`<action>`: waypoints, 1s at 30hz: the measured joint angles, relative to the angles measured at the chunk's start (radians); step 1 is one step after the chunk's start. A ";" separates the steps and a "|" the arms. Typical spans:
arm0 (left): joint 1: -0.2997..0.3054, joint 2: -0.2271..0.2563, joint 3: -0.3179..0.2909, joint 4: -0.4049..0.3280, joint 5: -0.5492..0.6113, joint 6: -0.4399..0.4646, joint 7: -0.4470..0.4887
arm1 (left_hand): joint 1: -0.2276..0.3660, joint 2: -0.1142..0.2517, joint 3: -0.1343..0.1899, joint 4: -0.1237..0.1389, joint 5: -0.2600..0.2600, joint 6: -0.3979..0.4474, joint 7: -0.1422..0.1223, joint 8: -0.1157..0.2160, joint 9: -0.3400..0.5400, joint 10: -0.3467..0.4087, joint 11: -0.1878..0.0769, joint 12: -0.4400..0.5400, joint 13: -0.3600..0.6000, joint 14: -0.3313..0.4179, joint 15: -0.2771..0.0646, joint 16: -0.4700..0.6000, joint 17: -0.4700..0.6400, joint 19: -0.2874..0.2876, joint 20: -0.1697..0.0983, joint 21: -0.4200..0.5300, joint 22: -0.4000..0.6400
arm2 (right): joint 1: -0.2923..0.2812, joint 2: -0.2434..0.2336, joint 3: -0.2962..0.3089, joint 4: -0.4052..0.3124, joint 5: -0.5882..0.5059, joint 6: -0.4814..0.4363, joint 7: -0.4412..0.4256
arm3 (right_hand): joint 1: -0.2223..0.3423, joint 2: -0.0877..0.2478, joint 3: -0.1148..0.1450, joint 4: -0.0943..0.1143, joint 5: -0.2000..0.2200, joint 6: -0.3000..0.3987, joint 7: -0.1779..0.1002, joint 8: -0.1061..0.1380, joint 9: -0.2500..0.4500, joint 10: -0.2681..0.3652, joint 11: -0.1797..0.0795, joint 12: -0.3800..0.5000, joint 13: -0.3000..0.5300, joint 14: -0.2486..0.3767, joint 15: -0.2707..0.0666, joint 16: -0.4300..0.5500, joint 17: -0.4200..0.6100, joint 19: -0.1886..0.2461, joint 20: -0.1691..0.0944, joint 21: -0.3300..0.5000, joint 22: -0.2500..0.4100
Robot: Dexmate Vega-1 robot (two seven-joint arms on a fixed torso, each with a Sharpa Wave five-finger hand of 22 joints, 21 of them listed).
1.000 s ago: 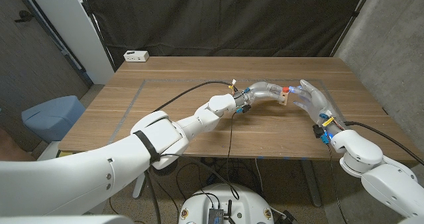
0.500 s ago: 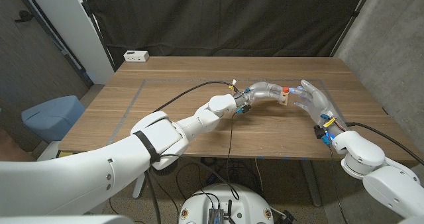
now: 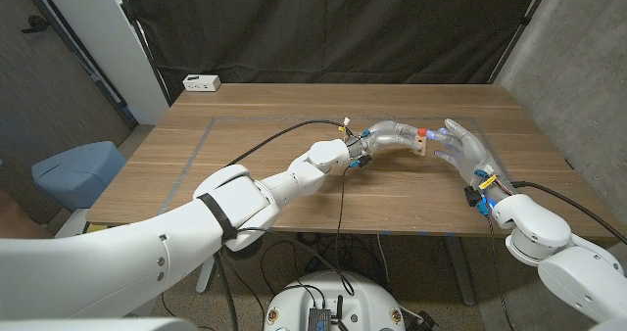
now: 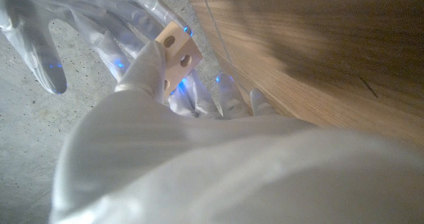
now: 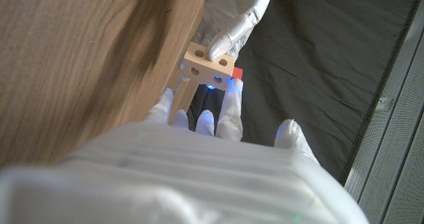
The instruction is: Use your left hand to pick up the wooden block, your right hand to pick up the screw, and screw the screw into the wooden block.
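Note:
My left hand holds the small wooden block well above the table, right of the middle. The pale block shows two round holes on one face, and a left finger presses on it. A red-headed screw sits at the block's top. My right hand faces the block from the right, its fingertips at the block and the red screw head, pinching it. The screw's shaft is hidden.
A white power strip lies at the table's back left corner. A blue chair stands left of the table. A black cable runs along my left arm. Thin tape lines mark the tabletop.
The right hand and forearm have shifted very slightly at the block. The left hand and the block have stayed in place.

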 measured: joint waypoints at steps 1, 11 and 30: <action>0.000 -0.001 0.000 0.000 0.000 0.000 -0.001 | 0.000 0.000 0.000 0.000 0.002 0.000 0.000 0.000 0.000 0.000 0.000 0.000 0.000 0.000 0.000 0.000 0.000 0.000 0.000 0.000 0.000 | 0.000 0.000 0.000 0.000 0.000 0.001 0.011 | 0.000 0.000 0.000 0.000 0.000 0.001 -0.001 0.000 -0.001 0.001 0.001 0.000 0.000 0.000 0.000 0.000 0.000 0.000 0.000 0.000 0.000; 0.000 0.000 0.000 0.000 0.000 0.001 -0.001 | 0.000 0.000 0.000 0.000 0.003 0.000 0.000 0.000 0.000 -0.001 0.000 0.000 0.000 0.000 0.000 0.000 0.000 0.000 0.000 0.000 0.000 | -0.001 0.000 0.001 0.004 0.000 0.009 0.024 | 0.000 0.000 0.000 0.000 0.000 0.028 0.004 0.000 -0.002 0.007 -0.005 0.000 0.000 0.004 -0.004 0.000 0.000 0.000 0.000 0.000 0.000; 0.008 0.009 -0.002 -0.012 0.001 -0.015 -0.003 | 0.000 0.000 0.000 0.000 0.003 0.000 0.000 0.000 0.000 -0.003 -0.001 0.000 0.000 0.006 -0.005 0.000 0.000 0.000 0.000 0.000 0.000 | -0.025 0.012 0.017 -0.005 -0.013 0.023 0.016 | 0.004 0.004 0.004 -0.004 0.000 0.046 0.012 0.000 -0.002 0.035 0.014 0.000 0.000 0.020 -0.002 0.003 0.000 0.003 -0.004 0.000 0.000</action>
